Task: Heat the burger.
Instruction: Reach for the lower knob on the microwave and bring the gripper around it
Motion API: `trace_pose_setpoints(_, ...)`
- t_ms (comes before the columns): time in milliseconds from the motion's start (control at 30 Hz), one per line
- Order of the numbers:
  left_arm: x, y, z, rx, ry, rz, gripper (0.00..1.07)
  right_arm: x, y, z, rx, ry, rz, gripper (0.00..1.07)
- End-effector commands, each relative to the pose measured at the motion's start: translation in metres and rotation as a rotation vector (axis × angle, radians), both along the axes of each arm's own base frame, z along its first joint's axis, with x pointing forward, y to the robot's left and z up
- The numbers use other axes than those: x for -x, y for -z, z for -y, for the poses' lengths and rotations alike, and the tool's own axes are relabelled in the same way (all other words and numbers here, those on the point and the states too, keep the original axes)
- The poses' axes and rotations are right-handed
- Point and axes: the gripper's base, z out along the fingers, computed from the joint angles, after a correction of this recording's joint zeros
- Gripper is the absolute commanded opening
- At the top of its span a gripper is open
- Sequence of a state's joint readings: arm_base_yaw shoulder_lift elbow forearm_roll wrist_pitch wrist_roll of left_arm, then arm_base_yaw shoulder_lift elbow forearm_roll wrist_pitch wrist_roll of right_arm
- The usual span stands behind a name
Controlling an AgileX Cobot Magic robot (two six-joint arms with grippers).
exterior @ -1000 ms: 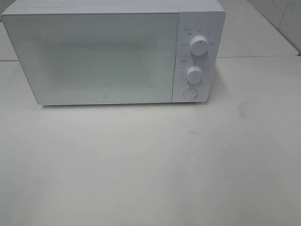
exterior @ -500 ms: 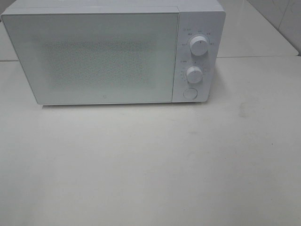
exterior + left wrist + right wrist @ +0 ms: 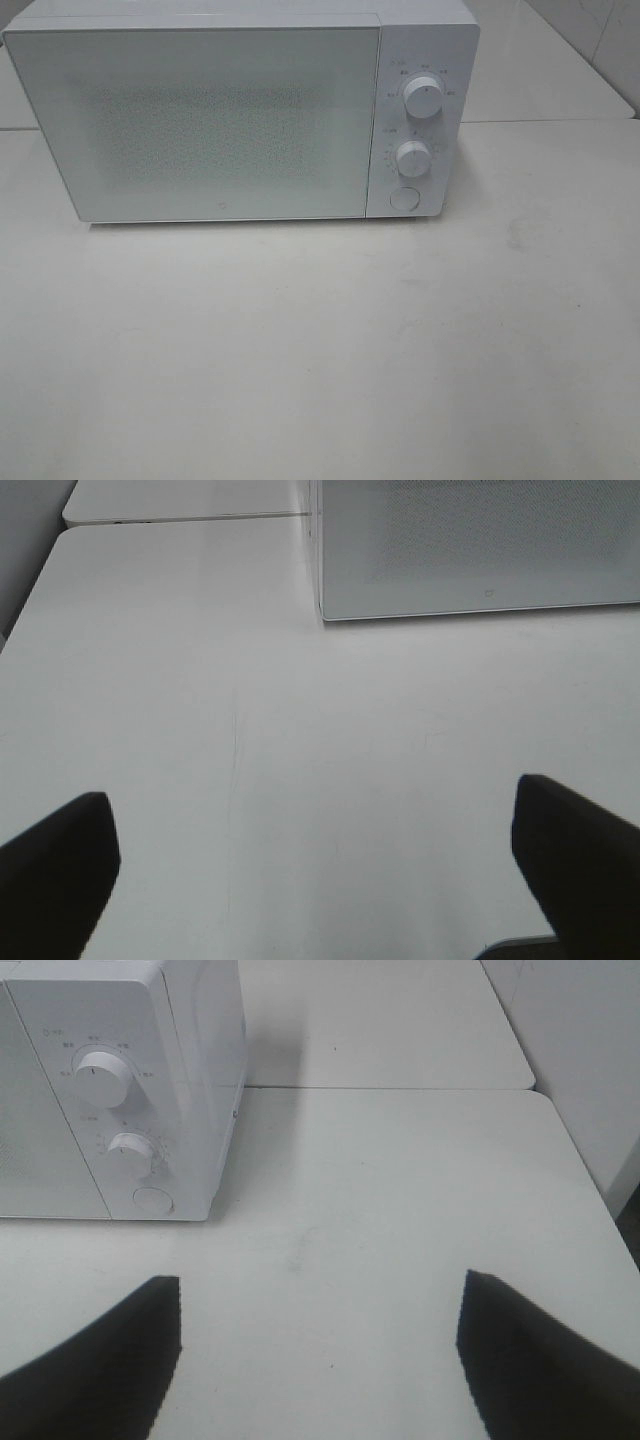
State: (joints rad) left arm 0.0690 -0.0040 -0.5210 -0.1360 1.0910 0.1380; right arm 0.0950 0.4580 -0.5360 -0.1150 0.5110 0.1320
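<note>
Nearest are two grippers. The left gripper has its two dark fingers spread wide, with only bare tabletop between them. The right gripper is spread wide too and grips nothing. Both hang over one white table. Farther back on it stands one white microwave with its door closed. Its panel carries two knobs, an upper knob and a lower knob, and one round button. A second tabletop abuts behind. The burger shows in no view, so where it lies relative to either gripper cannot be told.
</note>
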Motion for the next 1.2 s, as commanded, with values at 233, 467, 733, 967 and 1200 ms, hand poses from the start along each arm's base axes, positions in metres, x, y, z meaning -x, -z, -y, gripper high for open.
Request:
trace_pose_setpoints(233,0.003,0.000,0.001,0.008,-0.007,0.038,1.00,-0.049,0.008,-0.006,0.013,-0.026,-0.026,0.75)
trace_pose_setpoints(467,0.003,0.000,0.001,0.008,-0.007,0.038,1.00,-0.079,0.018,-0.011,0.004,-0.041,-0.022,0.75)
trace_pose_setpoints(733,0.003,0.000,0.001,0.008,-0.007,0.038,1.00,-0.111,0.028,-0.016,-0.006,-0.065,0.044,0.75)
trace_pose_setpoints(967,0.003,0.000,0.001,0.008,-0.007,0.038,1.00,-0.129,0.026,-0.020,-0.024,-0.089,0.172,0.75)
trace_pose_setpoints(1200,0.003,0.000,0.001,0.008,-0.007,0.038,1.00,-0.146,0.040,-0.026,-0.054,-0.091,0.231,0.75)
